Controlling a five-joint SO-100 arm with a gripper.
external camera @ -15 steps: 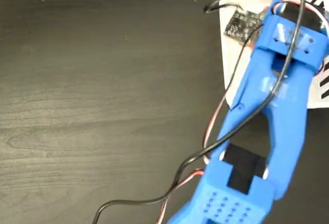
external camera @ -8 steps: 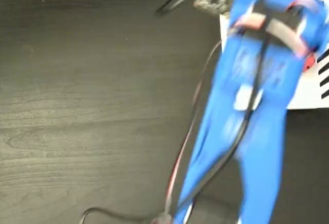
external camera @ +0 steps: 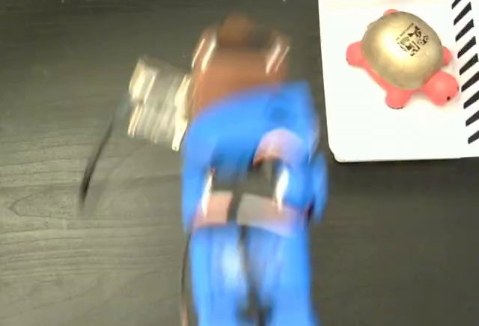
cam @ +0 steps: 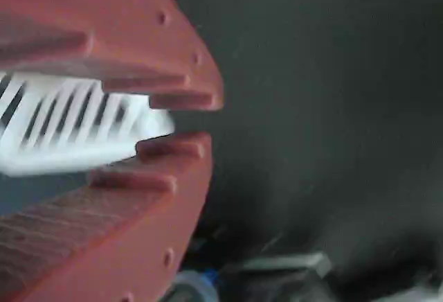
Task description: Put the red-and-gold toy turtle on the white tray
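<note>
The red-and-gold toy turtle (external camera: 404,57) lies on the white tray (external camera: 374,135) at the top right of the fixed view, gold shell up, free of the arm. My gripper (external camera: 239,38) is a motion-blurred brown shape over the dark table, well left of the tray. In the wrist view its red toothed jaws stand slightly apart, the gripper (cam: 183,120) open with nothing between them. The striped tray (cam: 62,129) shows blurred through the gap.
The blue arm (external camera: 251,214) runs from the bottom edge up the middle of the dark wooden table (external camera: 67,251). A small circuit board (external camera: 157,102) and a black cable (external camera: 93,173) hang off its left side.
The arm has swung left off the tray to the table's middle, uncovering the turtle, which rests on the tray.
</note>
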